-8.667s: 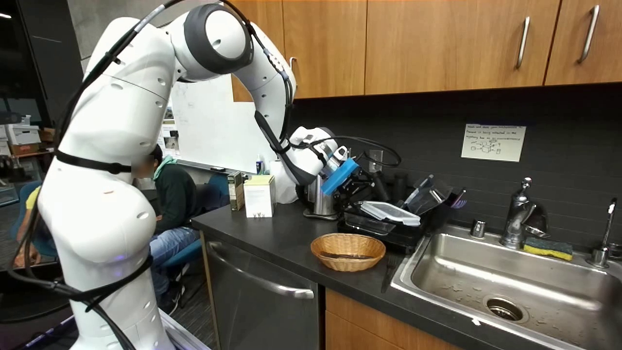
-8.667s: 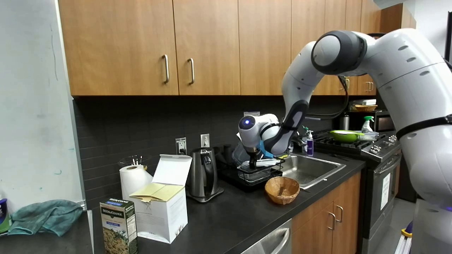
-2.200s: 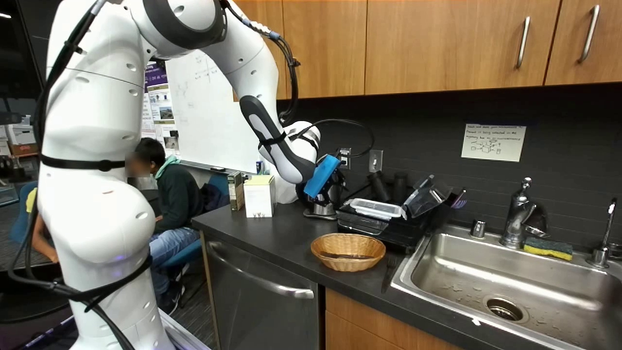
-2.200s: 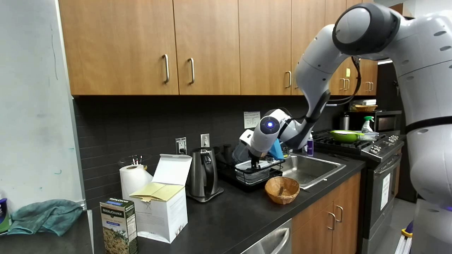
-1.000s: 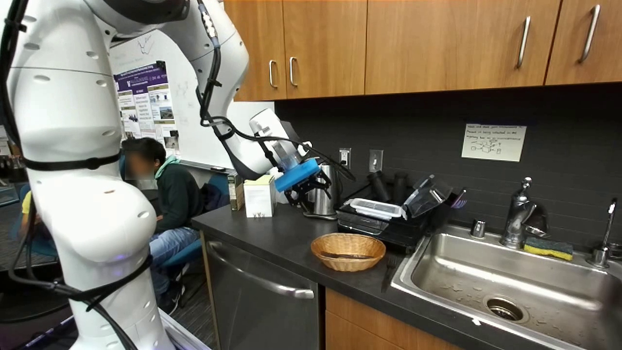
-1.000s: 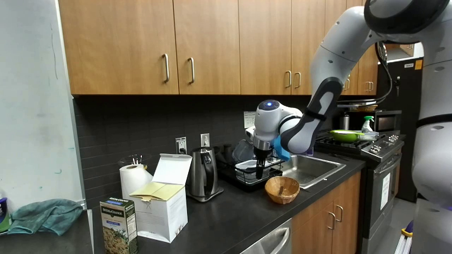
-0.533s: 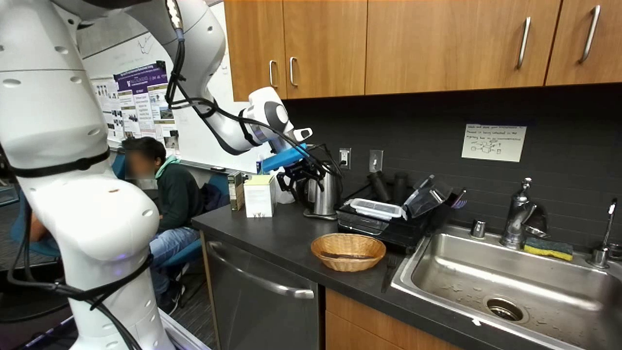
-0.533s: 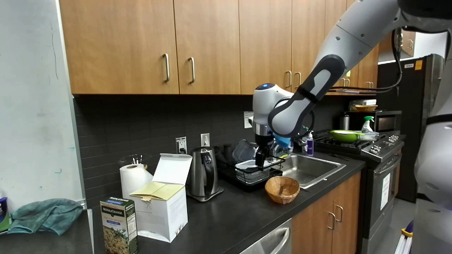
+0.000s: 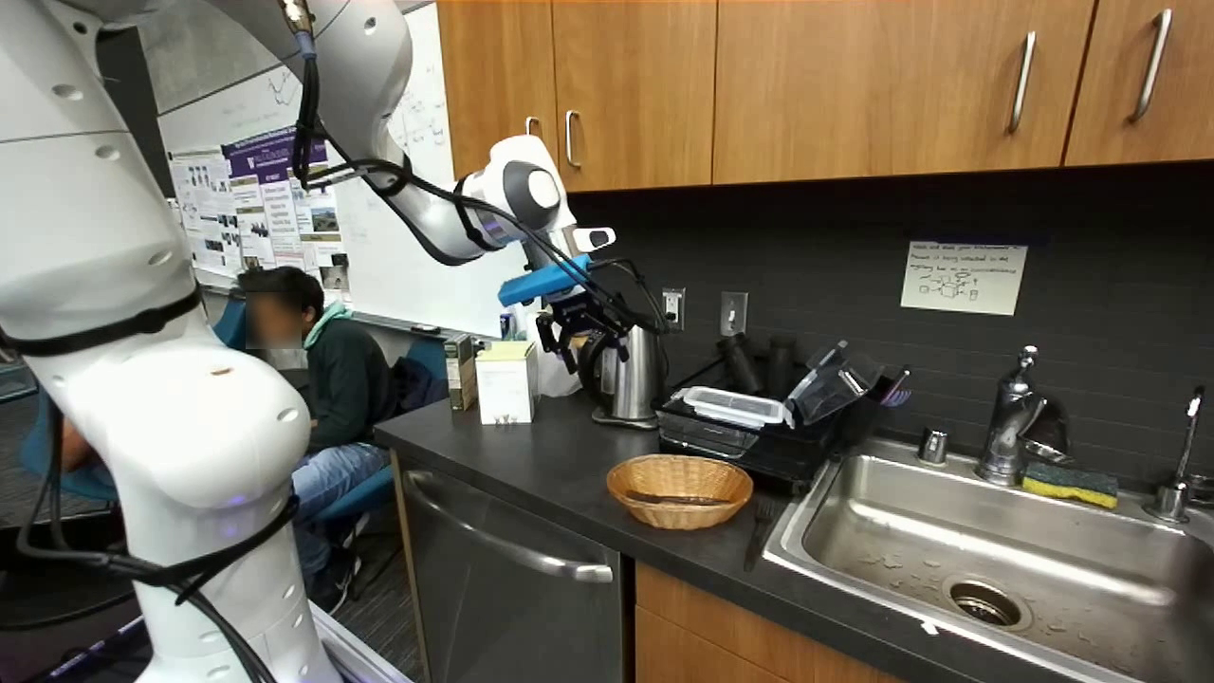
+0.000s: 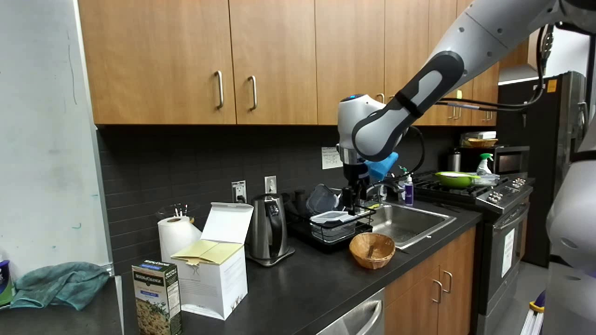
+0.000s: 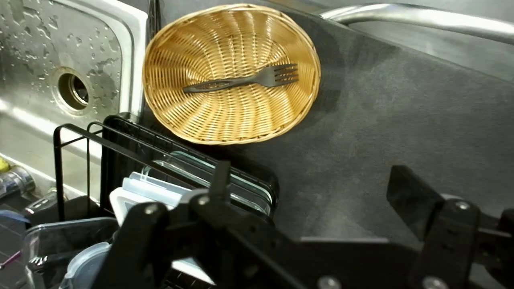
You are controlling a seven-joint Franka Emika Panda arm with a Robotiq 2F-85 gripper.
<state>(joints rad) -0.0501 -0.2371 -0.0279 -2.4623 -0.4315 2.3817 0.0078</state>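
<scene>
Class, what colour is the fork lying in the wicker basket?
The fork is dark grey; it shows best in the wrist view.

free room above basket [image 11: 233, 120], dish rack [image 9: 795, 453] (loaded) obstructing alongside

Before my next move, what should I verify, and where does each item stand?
1. End effector open: ok, jaws wide apart.
2. Grip empty: ok, nothing between the jaws.
3. Basket upright on the counter: ok.
4. Fork lying inside the basket: ok.
5. Kettle apart from end effector: ok, gap in an exterior view.
6. Clearance from dish rack: cannot tell, they overlap in the wrist view.
</scene>
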